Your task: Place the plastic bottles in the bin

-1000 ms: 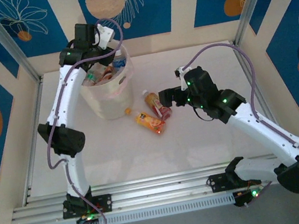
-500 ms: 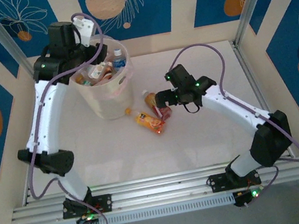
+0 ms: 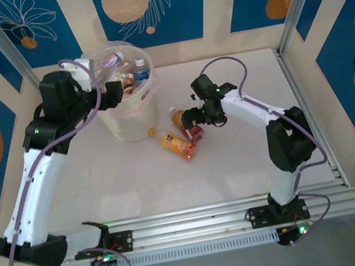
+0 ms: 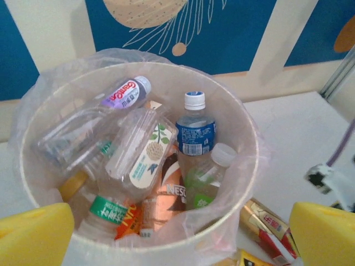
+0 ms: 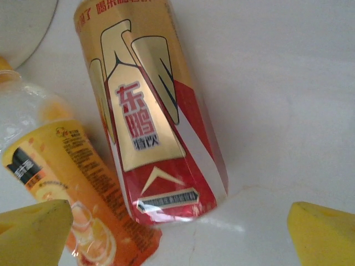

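The white worktop (image 3: 235, 157) carried the tall cream-white round bin (image 3: 122, 125) with its pinkish bag liner, already heaped with clear plastic bottles (image 4: 150, 155), a blue-labelled one (image 4: 195, 133) standing upright among them. The left claw (image 4: 180, 238) hung over the bin's near rim, its yellow pads spread wide and holding nothing. The right claw (image 5: 180, 233), equally agape and empty, straddled the base end of a gold-and-red labelled bottle (image 5: 150, 127) lying on the worktop just beside the bin. An orange-labelled bottle (image 5: 61, 166) lay against it, so one pad might snag that neighbour or shove it away. The slick round film could also squirt free, and a crowded bin might bounce a dropped bottle out.
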Motion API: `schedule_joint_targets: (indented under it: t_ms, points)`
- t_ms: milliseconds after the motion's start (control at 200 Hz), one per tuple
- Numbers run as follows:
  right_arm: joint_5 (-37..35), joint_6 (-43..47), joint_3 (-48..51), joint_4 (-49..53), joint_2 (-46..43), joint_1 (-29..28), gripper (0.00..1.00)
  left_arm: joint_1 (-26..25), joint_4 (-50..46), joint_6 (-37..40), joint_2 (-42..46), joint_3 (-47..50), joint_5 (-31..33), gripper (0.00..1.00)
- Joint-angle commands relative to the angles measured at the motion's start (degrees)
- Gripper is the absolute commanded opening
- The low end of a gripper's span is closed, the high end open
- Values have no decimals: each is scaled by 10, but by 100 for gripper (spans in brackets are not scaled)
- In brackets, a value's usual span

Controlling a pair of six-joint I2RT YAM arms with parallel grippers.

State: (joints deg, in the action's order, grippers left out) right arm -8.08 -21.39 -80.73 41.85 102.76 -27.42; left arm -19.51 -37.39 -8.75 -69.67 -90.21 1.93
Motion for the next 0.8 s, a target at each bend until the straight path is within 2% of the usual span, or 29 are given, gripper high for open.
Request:
schedule_joint_targets:
  t_ms: [0, 360, 655, 795]
  points:
    - [23, 26, -33, 19, 34, -5, 100, 6, 59, -63, 44, 53, -1, 99]
    - [1, 52, -102, 32, 151, -13, 99, 6, 67, -93, 107, 114, 27, 99]
    - [4, 51, -115, 30, 188, -4, 89, 5, 69, -97, 96, 117, 24, 100]
    - [2, 46, -106, 29, 196, 3, 79, 6, 74, -102, 92, 119, 22, 100]
